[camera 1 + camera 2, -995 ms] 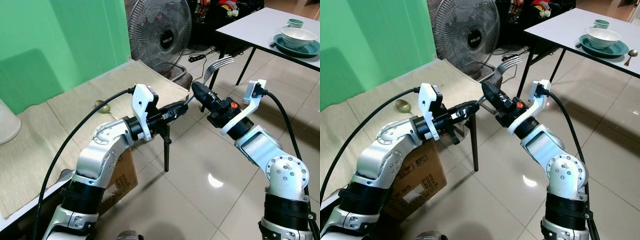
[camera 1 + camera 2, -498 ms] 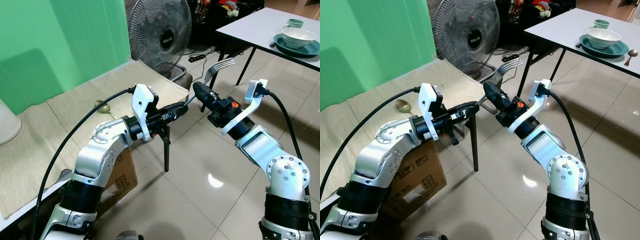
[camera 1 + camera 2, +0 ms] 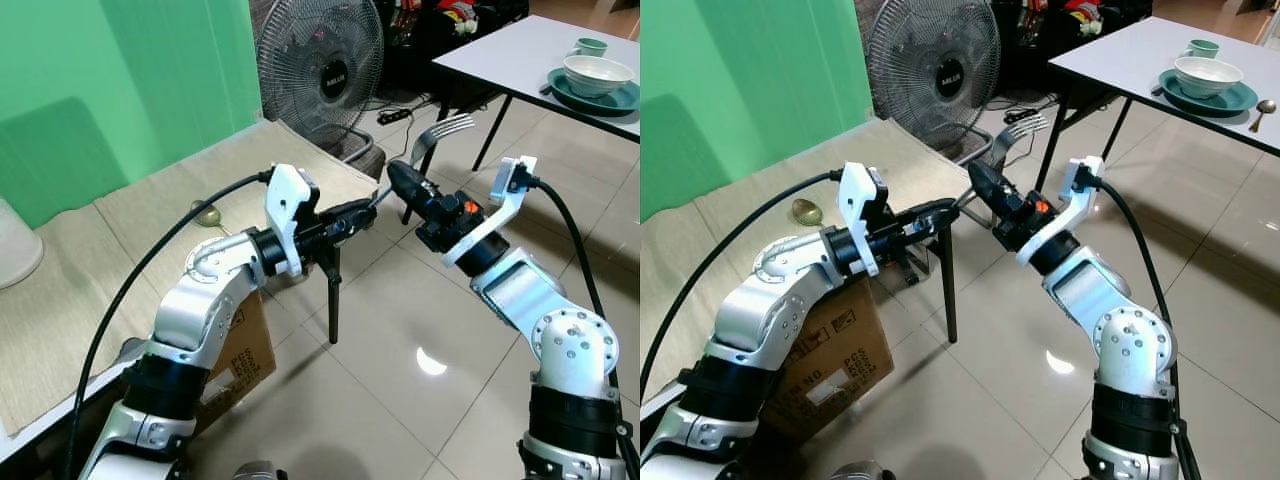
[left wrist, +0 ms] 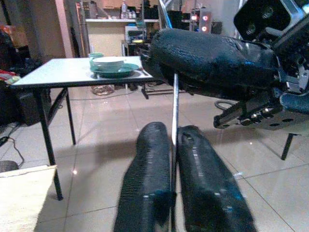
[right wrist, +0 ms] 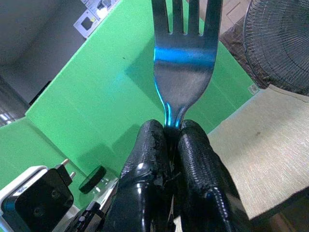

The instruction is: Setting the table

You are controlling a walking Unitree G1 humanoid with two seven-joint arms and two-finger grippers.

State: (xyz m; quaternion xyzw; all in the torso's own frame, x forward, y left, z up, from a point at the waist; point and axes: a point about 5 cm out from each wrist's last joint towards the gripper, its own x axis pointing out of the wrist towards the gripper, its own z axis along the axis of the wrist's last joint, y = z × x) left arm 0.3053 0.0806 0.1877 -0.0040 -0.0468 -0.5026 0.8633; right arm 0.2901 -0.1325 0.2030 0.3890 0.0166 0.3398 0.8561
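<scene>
Over open tiled floor, the left end effector (image 3: 368, 207) and right end effector (image 3: 397, 178) both clench one fork (image 3: 432, 135), tines up; far off, the desk (image 3: 500, 55) edge carries a bowl (image 3: 596, 73)

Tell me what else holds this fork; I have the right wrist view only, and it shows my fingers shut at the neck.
Observer: The left gripper is shut on the handle of the fork, facing the right gripper.
Operator: Say where the place setting stands.
Observer: On the white table ahead to the right there is a bowl on a teal plate.
Operator: Name any cutlery there.
Observer: A spoon lies right of the plate.
</scene>
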